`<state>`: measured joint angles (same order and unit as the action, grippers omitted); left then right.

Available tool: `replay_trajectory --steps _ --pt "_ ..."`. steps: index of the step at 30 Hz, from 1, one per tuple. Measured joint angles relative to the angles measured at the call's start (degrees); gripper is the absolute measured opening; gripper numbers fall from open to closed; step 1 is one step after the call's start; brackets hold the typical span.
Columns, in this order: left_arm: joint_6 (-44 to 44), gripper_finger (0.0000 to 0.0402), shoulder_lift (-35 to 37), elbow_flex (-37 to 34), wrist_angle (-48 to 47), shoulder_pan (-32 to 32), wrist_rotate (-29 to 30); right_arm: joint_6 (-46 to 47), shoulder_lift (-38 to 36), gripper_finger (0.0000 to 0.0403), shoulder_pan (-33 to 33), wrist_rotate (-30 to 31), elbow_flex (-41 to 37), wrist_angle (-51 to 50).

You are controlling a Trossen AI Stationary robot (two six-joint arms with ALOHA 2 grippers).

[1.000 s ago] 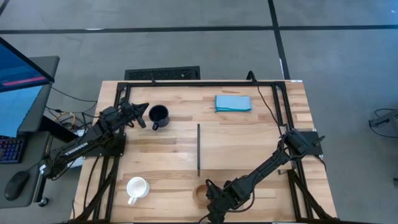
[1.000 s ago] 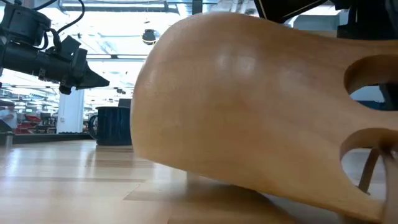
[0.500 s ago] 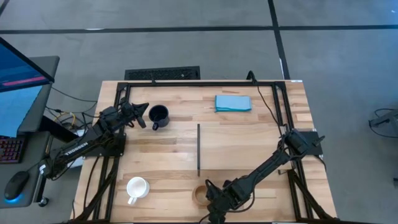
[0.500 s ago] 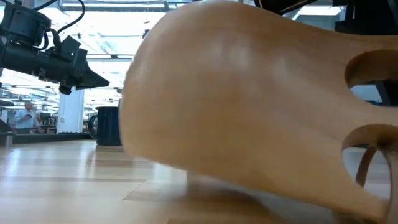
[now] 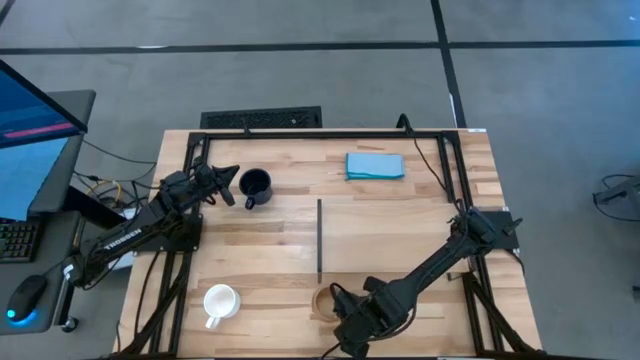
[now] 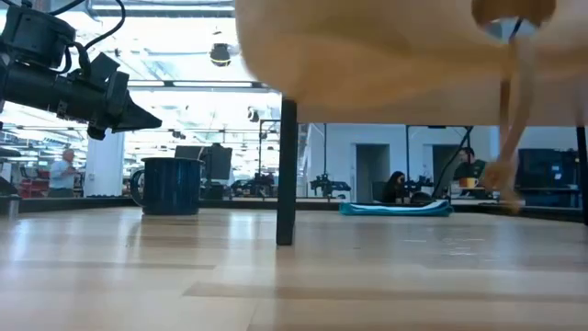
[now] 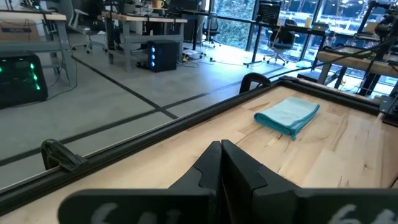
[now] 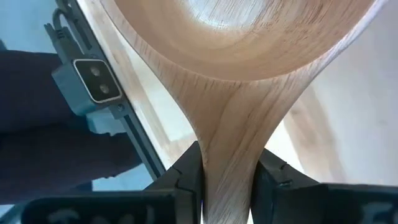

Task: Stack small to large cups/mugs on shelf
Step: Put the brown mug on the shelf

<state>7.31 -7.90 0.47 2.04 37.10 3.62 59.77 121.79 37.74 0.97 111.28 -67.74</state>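
Right hand [image 5: 343, 312] at the near edge of the bench [image 5: 400, 215], arm stretched low and diagonal from its base on the right side; its fingers [image 8: 186, 177] pinch the pointed handle of the wooden cup [image 5: 325, 301]. In the low view the cup [image 6: 386, 55] hangs clear above the bench, only its blurred underside showing at the top. A second ago it sat tilted on the bench, filling that view; now it is lifted, and the black strip [image 6: 287, 170] and blue cloth [image 6: 395, 208] behind are visible.

Left hand [image 5: 226, 179] hovers at the far left, fingers pressed together, empty, tip just beside the black mug [image 5: 256, 186]; unchanged from before.

Wooden cup: tan, smooth grain, mouth up in the high view. Black mug upright, glossy. White mug [image 5: 219, 301] upright at near left. Shelf [image 5: 385, 235] is a pale plank panel raised above the bench, with the strip along its left edge and no cup on it.
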Motion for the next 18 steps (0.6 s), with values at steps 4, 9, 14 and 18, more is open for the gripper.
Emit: replay_trajectory --steps 4,9,14,18 --pt "0.0 0.0 0.0 0.0 0.0 0.0 0.0 0.0 0.0 0.0094 0.6 2.2 3.7 -4.7" --pt "0.0 0.0 0.0 0.0 0.0 0.0 0.0 -0.2 -0.1 0.0094 1.8 4.0 7.8 -7.4" --pt "0.0 0.0 0.0 0.0 0.0 0.0 0.0 0.2 -0.1 0.0094 2.9 8.0 11.8 -9.3" --pt "0.0 0.0 0.0 0.0 0.0 0.0 0.0 4.5 -0.1 0.0094 3.7 11.1 15.4 -15.5"
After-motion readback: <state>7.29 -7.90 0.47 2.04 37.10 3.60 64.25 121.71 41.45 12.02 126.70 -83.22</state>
